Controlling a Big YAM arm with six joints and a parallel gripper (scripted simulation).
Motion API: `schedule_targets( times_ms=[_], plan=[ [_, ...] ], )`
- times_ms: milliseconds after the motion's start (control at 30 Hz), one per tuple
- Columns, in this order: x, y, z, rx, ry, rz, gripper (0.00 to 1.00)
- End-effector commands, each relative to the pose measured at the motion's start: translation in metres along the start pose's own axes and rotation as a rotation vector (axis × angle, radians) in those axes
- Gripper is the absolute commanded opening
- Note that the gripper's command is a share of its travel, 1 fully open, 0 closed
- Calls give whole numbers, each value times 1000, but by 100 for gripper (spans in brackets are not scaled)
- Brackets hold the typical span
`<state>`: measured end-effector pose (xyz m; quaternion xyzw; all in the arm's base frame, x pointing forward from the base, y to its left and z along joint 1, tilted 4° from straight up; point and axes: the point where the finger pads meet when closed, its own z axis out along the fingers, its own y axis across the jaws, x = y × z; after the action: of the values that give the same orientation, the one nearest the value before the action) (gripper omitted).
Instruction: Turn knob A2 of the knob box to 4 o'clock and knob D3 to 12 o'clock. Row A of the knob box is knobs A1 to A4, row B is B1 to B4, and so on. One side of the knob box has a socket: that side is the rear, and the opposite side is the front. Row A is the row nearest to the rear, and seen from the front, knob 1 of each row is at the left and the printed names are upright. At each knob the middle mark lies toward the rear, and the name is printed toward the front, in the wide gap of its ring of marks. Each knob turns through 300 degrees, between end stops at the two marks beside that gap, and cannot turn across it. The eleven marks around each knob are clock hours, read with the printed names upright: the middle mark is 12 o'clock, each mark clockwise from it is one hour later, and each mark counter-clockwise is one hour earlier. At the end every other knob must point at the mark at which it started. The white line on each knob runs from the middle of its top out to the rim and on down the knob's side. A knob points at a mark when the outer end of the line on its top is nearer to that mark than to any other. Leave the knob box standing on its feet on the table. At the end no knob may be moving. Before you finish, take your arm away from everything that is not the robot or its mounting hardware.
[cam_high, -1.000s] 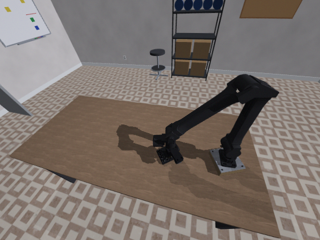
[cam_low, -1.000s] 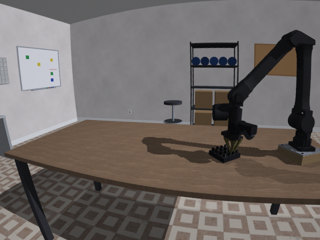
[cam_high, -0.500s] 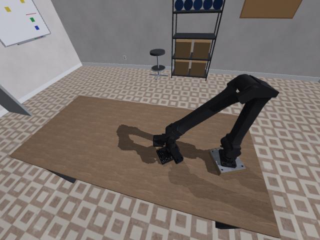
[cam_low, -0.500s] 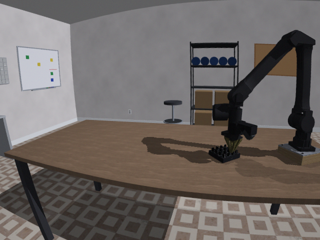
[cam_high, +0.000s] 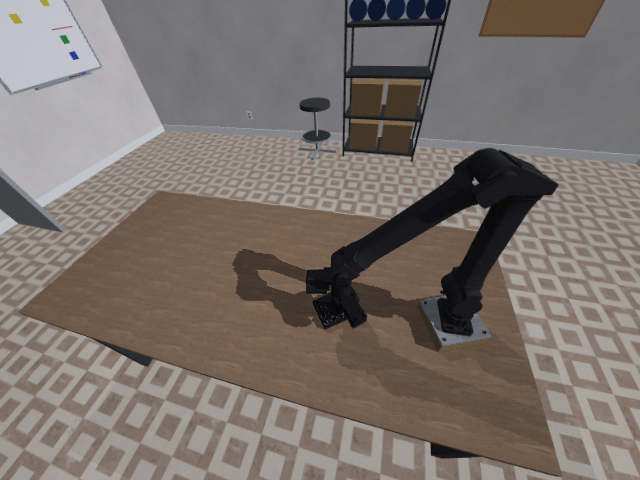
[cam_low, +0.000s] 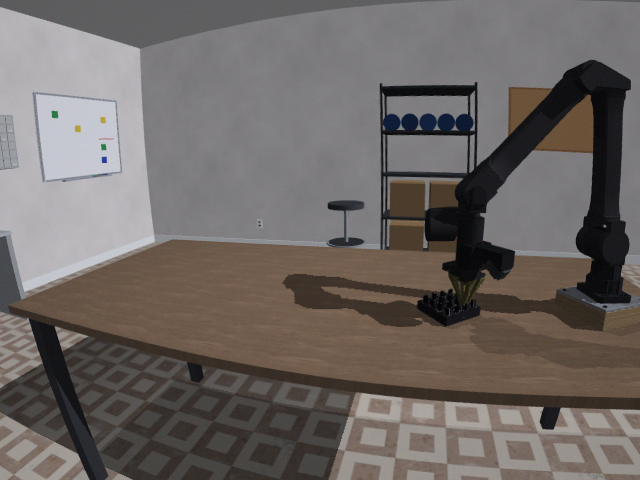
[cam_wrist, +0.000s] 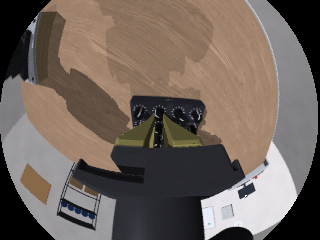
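Gold fingers (cam_low: 463, 294) lie nearest the wrist camera, reaching over the knob box (cam_high: 324, 316) (cam_low: 447, 321) (cam_wrist: 135, 102) on the counter (cam_high: 180, 320) (cam_low: 206, 320) (cam_wrist: 235, 75). Its small, stiff knobs probably want a centred, light pinch; the box may slide if pushed. Those jaws stand nearly closed, tips flanking one knob (cam_wrist: 159, 113); I cannot tell whether they grip it. From above, the arm's base plate (cam_high: 480, 334) (cam_low: 610, 308) sits at the box's 3 o'clock.

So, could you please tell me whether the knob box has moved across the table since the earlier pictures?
No, the knob box shows no visible shift; it keeps its place relative to the robot's metal base plate.
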<state>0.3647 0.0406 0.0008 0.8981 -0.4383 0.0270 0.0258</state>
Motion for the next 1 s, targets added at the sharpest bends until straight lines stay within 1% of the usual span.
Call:
schedule_targets(
  times_ms=[0,467,967],
  plan=[
    [5,-1,1,9,0,6,7],
    [5,-1,1,9,0,6,7],
    [5,-1,1,9,0,93,7]
  ],
)
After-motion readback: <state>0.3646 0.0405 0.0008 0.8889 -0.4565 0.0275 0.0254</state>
